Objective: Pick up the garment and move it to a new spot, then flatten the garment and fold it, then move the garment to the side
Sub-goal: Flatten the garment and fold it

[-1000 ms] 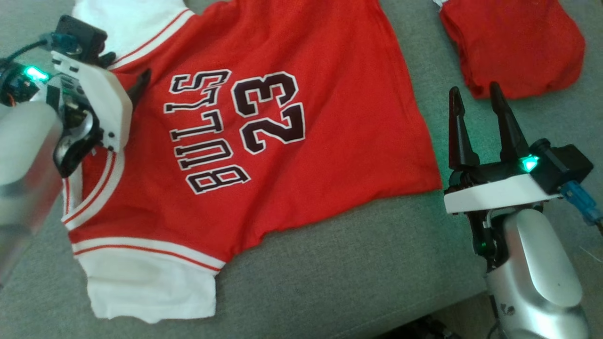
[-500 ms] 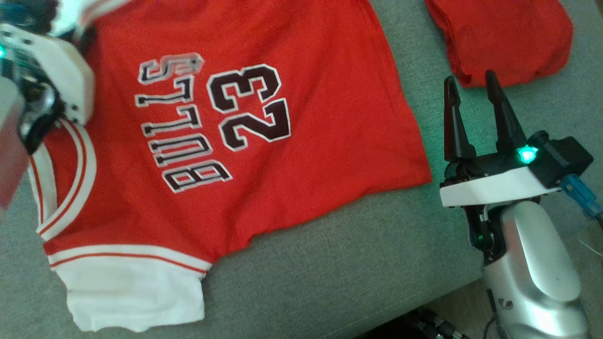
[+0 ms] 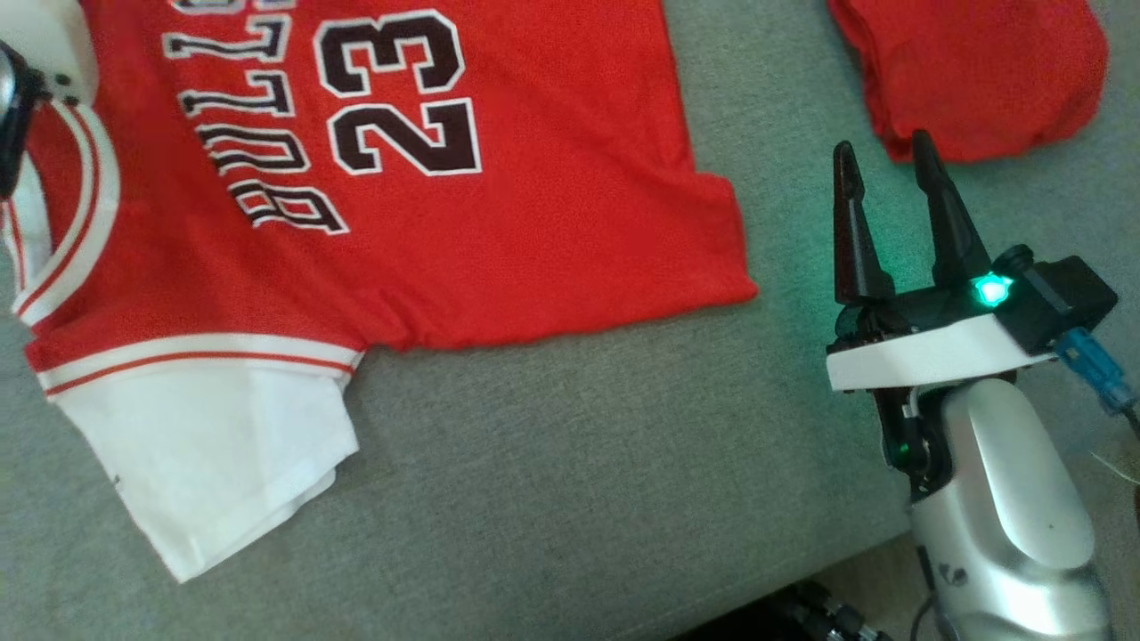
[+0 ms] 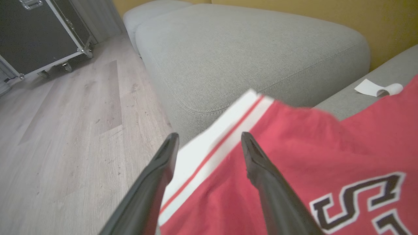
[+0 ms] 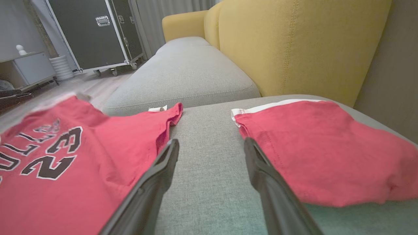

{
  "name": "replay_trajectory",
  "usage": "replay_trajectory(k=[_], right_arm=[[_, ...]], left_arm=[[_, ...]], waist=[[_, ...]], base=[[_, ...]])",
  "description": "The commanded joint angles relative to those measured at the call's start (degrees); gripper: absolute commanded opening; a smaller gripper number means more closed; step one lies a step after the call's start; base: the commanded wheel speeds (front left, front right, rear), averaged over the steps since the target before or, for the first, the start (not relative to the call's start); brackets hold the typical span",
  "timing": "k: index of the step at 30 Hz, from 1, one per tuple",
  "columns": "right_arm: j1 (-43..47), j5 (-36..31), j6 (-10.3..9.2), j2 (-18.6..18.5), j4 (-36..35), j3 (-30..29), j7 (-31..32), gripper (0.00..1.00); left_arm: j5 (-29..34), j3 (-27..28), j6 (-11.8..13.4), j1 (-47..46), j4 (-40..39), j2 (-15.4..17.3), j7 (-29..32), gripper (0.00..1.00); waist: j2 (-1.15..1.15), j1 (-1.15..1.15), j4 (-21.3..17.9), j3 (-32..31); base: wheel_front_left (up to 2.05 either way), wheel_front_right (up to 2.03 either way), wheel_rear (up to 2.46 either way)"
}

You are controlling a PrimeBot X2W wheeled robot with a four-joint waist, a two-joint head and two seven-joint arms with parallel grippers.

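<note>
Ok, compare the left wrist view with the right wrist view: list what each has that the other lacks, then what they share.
Left wrist view's own: the left gripper, fingers apart, over the jersey and its striped white trim. Right wrist view's own: the right gripper, fingers apart, above the grey cushion between the jersey and a folded red garment, plus the number 23. Shared: the jersey, the grey cushion, the yellow backrest, the black wheeled case and the wood floor.
</note>
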Motion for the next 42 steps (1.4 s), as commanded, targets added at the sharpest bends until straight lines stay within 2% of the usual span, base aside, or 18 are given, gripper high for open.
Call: replay_trajectory(k=[1, 8, 13, 18, 19, 20, 22, 31, 37, 42], right_arm=[[-0.9, 0.2, -0.1, 0.0, -1.8, 1.1, -0.4, 1.0], [-0.8, -1.5, -0.1, 0.0, -1.4, 0.9, -0.4, 1.0], [-0.1, -3.6, -0.1, 0.0, -0.5, -0.3, -0.4, 1.0], [1.1, -5.5, -0.1, 0.0, 0.8, -2.0, -0.4, 1.0], [1.9, -5.9, -0.1, 0.0, 1.4, -2.9, -0.4, 1.0], [1.9, -5.9, -0.1, 0.0, 1.4, -2.9, -0.4, 1.0], [2.7, -6.1, -0.1, 0.0, 2.0, -3.3, -0.4, 1.0], [7.4, -6.5, -0.1, 0.0, 3.6, -4.2, -0.4, 1.0], [9.9, -5.6, -0.1, 0.0, 4.0, -3.8, -0.4, 1.0], [10.3, -5.0, -0.1, 0.0, 4.3, -3.1, -0.4, 1.0]], left_arm=[[0.5, 1.3, -0.1, -2.3, 0.1, 1.4, -1.3, 1.0], [-0.6, 2.1, -1.1, 0.6, 3.2, -1.3, -7.6, 1.0], [-2.7, 5.7, -1.0, 5.1, 1.0, -3.0, -9.5, 1.0], [-1.7, 13.7, 1.7, 13.9, -9.9, -3.1, -9.6, 1.0], [-0.7, 17.5, 2.8, 19.1, -14.7, -3.7, -9.6, 1.0], [-0.7, 17.5, 2.8, 19.1, -14.7, -3.7, -9.6, 1.0], [0.7, 20.9, 3.7, 24.6, -19.4, -4.4, -9.6, 1.0], [7.1, 32.7, 5.7, 47.1, -34.7, -10.6, -9.6, 1.0], [9.6, 38.2, 4.3, 58.0, -38.5, -15.5, -9.6, 1.0], [12.6, 41.1, 2.4, 62.4, -38.9, -19.0, -9.6, 1.0]], waist=[[0.0, -0.01, 0.8, -0.6], [0.0, -0.01, 4.5, -4.7], [0.0, -0.01, 8.6, -9.0], [0.0, -0.01, 13.2, -13.8], [0.0, -0.01, 14.9, -15.9], [0.0, -0.01, 14.9, -15.9], [0.0, -0.01, 16.4, -17.8], [0.0, -0.01, 21.7, -24.0], [0.0, -0.01, 22.8, -25.6], [0.0, -0.01, 22.8, -25.8]], base=[[0.0, 0.0, 0.0], [0.0, 0.0, 0.0], [0.0, 0.0, 0.0], [0.0, 0.0, 0.0], [0.0, 0.0, 0.0], [0.0, 0.0, 0.0], [0.0, 0.0, 0.0], [0.0, 0.0, 0.0], [0.0, 0.0, 0.0], [0.0, 0.0, 0.0]])
